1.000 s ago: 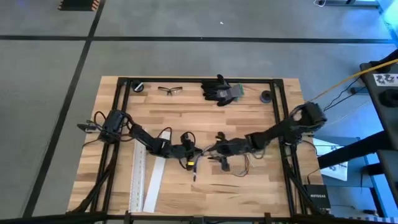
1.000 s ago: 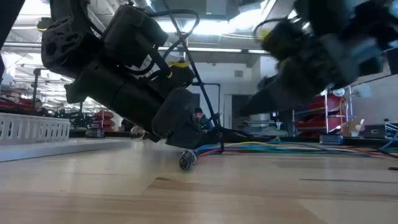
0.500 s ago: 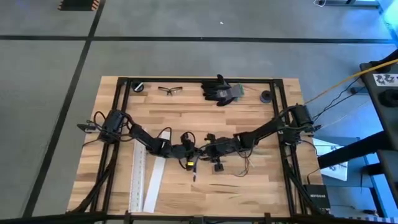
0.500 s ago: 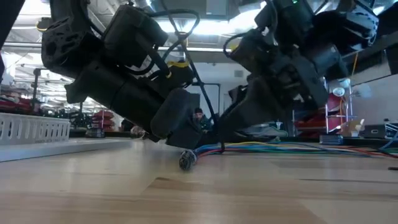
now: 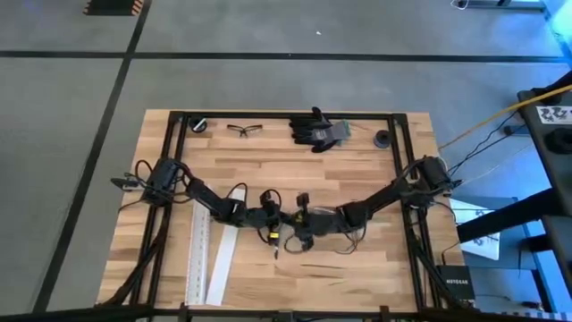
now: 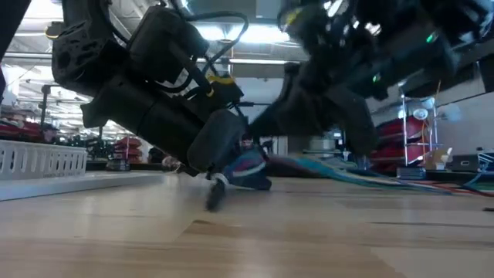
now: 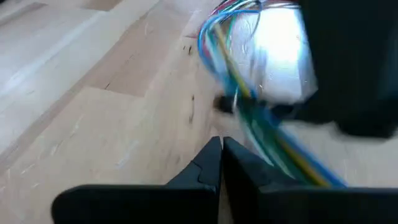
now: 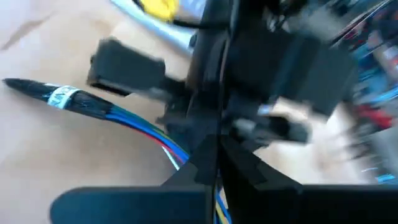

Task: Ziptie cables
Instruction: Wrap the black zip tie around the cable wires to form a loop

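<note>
- Cables (image 5: 332, 234) lying near the middle of the wooden counter (image 5: 268, 165), coloured strands splaying right, taped end (image 8: 59, 97) pointing toward the near edge.
- Left claw (image 5: 275, 225) low over the counter at that bundled end, fingers pressed together in its wrist view, cables just beyond the tips; grip on the wires impossible to tell.
- Right claw (image 5: 299, 225) just right of it, right at the bundle, fingers (image 8: 208, 163) closed together.
- White channel strips (image 5: 207, 255) near-left; black gloves (image 5: 315, 130) and safety glasses (image 5: 244, 130) along the far edge.

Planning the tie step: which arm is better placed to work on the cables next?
Right, probably: the right gripper sits at the cables mid-table, while the left gripper is shut beside them.
</note>
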`<move>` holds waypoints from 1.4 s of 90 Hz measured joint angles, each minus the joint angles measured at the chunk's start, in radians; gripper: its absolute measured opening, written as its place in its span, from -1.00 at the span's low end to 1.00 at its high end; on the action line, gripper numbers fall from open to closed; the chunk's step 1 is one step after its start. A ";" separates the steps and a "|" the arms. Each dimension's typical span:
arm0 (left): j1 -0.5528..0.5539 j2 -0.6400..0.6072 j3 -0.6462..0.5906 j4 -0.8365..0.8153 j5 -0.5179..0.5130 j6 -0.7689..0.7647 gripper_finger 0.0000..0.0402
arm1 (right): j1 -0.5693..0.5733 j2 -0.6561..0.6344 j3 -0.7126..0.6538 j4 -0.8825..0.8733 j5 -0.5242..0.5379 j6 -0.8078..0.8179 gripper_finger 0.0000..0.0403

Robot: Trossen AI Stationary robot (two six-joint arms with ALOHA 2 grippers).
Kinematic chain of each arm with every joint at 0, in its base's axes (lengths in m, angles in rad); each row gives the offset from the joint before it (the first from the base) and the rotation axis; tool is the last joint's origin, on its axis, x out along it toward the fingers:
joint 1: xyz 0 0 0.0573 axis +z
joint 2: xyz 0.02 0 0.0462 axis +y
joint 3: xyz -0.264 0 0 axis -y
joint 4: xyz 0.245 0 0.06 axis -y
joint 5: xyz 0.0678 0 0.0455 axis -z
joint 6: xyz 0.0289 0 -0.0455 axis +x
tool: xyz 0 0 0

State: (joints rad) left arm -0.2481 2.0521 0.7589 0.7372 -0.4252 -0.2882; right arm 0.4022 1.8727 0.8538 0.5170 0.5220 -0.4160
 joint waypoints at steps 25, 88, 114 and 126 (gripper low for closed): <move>0.013 -0.003 0.002 -0.035 0.007 -0.022 -1.00 | 0.158 -0.069 0.081 -0.139 0.026 0.112 -1.00; -0.097 -0.356 0.000 -0.295 0.013 0.009 -0.43 | 0.091 -0.069 0.045 -0.214 -0.033 0.461 -1.00; -0.117 -0.302 -0.002 -0.266 0.020 -0.023 -0.34 | 0.054 -0.069 0.045 -0.216 -0.071 0.503 -1.00; -0.121 -0.303 0.000 -0.222 0.022 -0.011 -0.34 | 0.046 -0.069 0.045 -0.226 -0.074 0.522 -1.00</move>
State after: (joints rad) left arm -0.3687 1.7496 0.7589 0.5148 -0.4035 -0.2994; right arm 0.4486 1.8042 0.8986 0.2908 0.4480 0.1055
